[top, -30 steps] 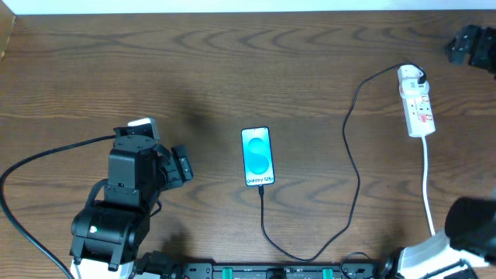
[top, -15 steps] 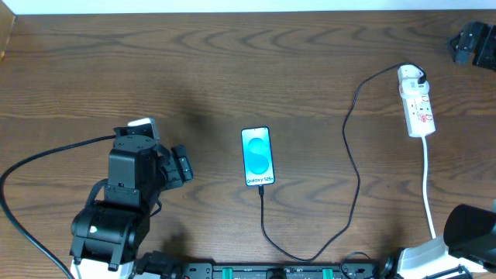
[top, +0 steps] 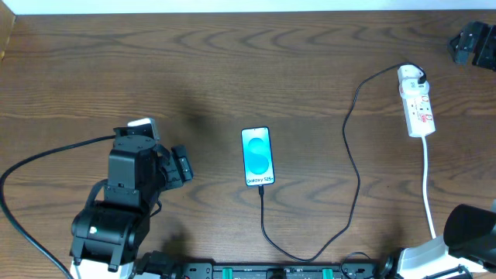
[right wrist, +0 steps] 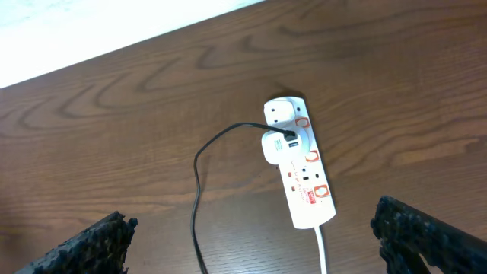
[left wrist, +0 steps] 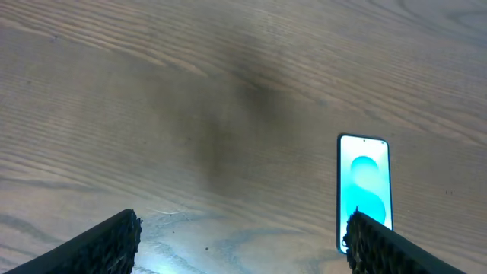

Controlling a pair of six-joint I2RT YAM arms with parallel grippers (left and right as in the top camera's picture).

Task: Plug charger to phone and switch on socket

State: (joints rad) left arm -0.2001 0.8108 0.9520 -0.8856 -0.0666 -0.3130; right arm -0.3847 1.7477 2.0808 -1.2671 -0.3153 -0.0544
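Overhead, the charger (top: 353, 155) looks plugged into the phone (top: 257, 157), so I next need my open, empty right gripper (right wrist: 259, 240) to switch on the socket (top: 417, 105); my left gripper (left wrist: 243, 243) is open too.

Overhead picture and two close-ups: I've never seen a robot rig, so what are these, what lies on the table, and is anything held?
The overhead view looks down on a wooden table with a robot's left arm and right arm at its near edge. The other two pictures come from cameras on the arms' wrists; the dark ridged shapes in their lower corners are each gripper's two fingers. On the table lie a phone with a lit blue screen, a white socket strip, and a thin black charger cable running from the strip to the phone's lower edge. The left gripper faces the phone, the right gripper the strip. Both stand open and hold nothing.
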